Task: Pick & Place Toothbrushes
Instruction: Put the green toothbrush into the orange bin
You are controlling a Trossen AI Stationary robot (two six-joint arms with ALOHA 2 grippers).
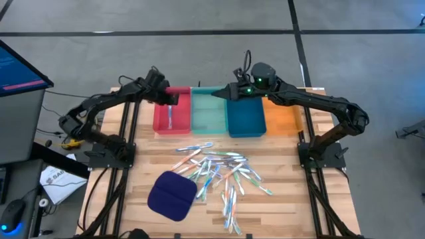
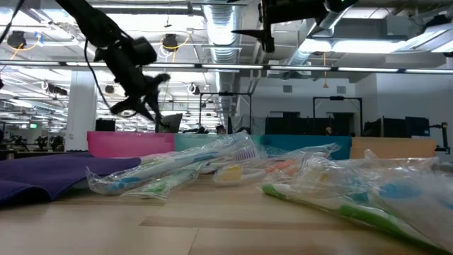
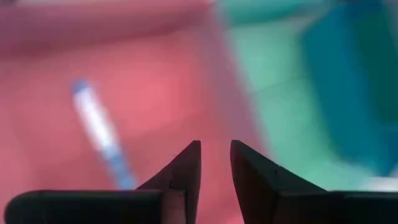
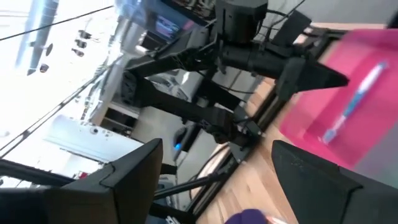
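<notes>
While hovering over the red tray (image 1: 159, 119), left gripper (image 3: 214, 155) slightly open (empty); toothbrush (image 3: 99, 134) inside; right gripper (image 1: 222, 94) wide open.

Toothbrush (image 3: 99, 140) in tray (badly blurred)

One toothbrush (image 1: 169, 118) in leftmost tray (image 1: 159, 123); toothbrush pile (image 1: 222, 176) before trays.

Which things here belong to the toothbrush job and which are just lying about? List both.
Job:
- pile of toothbrushes on the table
- one toothbrush lying in the red tray
- left tool, above the red tray
- right tool, above the teal tray

Lying about:
- dark blue cloth pad
- laptop
</notes>
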